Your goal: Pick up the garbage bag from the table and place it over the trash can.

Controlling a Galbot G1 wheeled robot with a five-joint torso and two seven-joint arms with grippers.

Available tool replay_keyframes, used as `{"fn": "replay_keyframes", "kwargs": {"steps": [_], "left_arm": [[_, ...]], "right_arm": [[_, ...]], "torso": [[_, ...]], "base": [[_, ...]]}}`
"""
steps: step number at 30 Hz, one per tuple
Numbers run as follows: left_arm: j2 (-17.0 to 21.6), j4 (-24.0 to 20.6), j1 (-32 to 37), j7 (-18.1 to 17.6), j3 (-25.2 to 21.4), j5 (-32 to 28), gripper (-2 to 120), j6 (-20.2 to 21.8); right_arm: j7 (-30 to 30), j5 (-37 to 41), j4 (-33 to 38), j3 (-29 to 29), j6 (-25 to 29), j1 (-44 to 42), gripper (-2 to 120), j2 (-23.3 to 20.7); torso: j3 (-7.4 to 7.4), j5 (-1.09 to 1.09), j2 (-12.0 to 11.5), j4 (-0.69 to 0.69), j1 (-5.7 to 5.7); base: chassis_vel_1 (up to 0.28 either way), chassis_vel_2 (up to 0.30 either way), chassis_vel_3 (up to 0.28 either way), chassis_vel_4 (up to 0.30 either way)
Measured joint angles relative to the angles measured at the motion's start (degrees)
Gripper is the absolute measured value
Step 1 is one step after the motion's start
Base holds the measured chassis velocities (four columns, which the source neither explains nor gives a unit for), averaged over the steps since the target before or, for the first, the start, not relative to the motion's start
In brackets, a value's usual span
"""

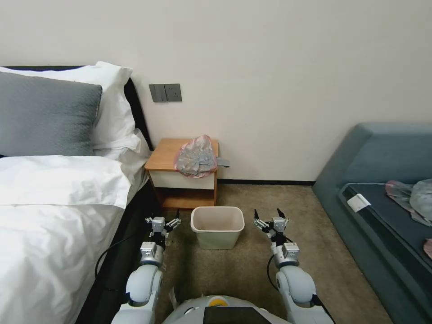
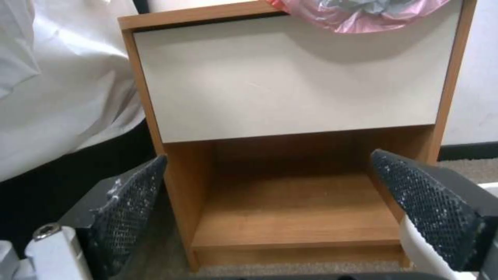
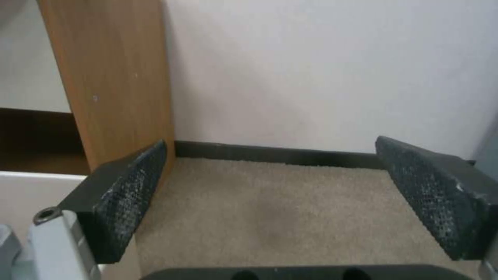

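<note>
On top of the table (image 1: 167, 155), toward its right front corner, sits the garbage bag (image 1: 196, 156), crumpled into a loose mound, grey film w/ pink edges; its longer side runs roughly front-to-back, peak toward the wall, and its lower edge spills over the front lip onto the white drawer front (image 2: 290, 81), as the left wrist view shows. A grey strip sticks out from the bag's right side past the tabletop edge. Trash can (image 1: 217, 226) stands upright on the carpet (image 1: 252, 265) just in front of the table, mouth up, long axis left-right, apart from the table. Left gripper (image 1: 170, 220) hangs low beside the can's left side, jaws spread wide, nothing between them; its wrist cam faces the table's lower shelf (image 2: 295, 217). Right gripper (image 1: 268, 215) sits beside the can's right side, jaws also wide apart & empty, facing carpet and wall w/ the table's side panel (image 3: 111, 77) nearby. Neither touches the can.
</note>
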Motion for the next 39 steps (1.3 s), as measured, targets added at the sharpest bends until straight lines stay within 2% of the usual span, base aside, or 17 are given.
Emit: {"fn": "replay_keyframes", "kwargs": {"steps": [39], "left_arm": [[0.0, 0.0, 0.0, 0.0, 0.0, 0.0, 100, 0.0]], "right_arm": [[0.0, 0.0, 0.0, 0.0, 0.0, 0.0, 100, 0.0]], "torso": [[0.00, 0.00, 0.0, 0.00, 0.00]], "base": [[0.000, 0.000, 0.000, 0.000]]}}
